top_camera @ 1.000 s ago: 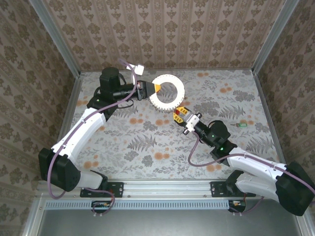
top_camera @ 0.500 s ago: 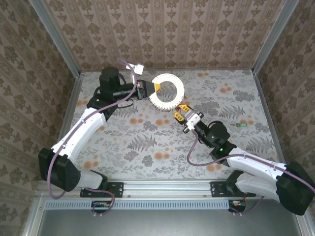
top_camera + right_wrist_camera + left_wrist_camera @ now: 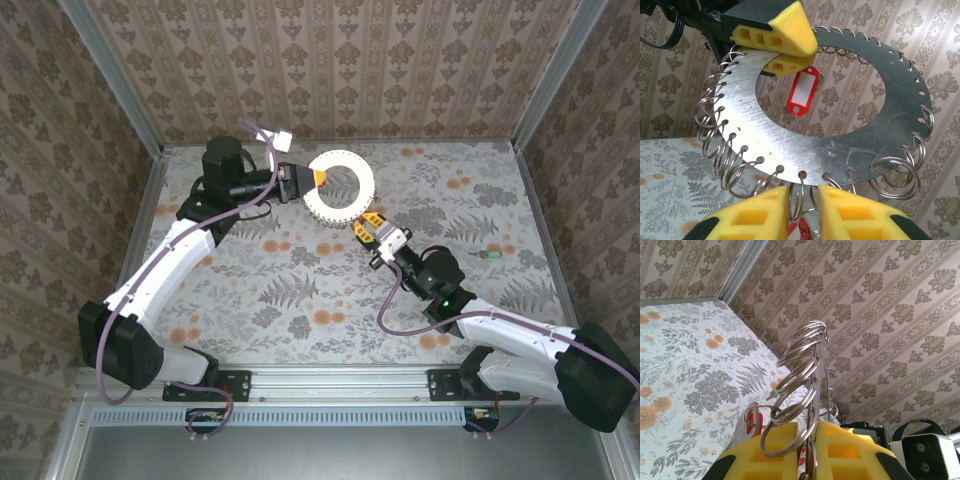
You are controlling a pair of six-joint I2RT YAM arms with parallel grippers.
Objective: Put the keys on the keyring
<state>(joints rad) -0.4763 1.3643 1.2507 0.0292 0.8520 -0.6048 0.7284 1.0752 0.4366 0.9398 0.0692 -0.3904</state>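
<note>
Left gripper: your left gripper (image 3: 316, 178) is pinching the far-left side of the flat silvery metal keyring plate (image 3: 326, 211), and the left wrist view shows its yellow fingers (image 3: 845, 450) pressed on either side of the plate's edge.
Keyring plate: you have it lifted off the floral-patterned table (image 3: 300, 290), toward the far middle. It is a broad ring with a big round hole and many small split rings (image 3: 720, 145) threaded through holes along its rim.
Red tag: a red plastic key tag (image 3: 802, 92) hangs inside the plate's hole, just below your left fingers.
Right gripper: your right gripper (image 3: 802, 196) sits at the plate's near rim. Its yellow fingers are close together with one split ring in the narrow gap. A bit of red and silver shows lower in that gap, and you cannot tell whether anything is pinched.
Table right: a small green thing (image 3: 487, 254) lies well apart from both grippers, too small to make out.
</note>
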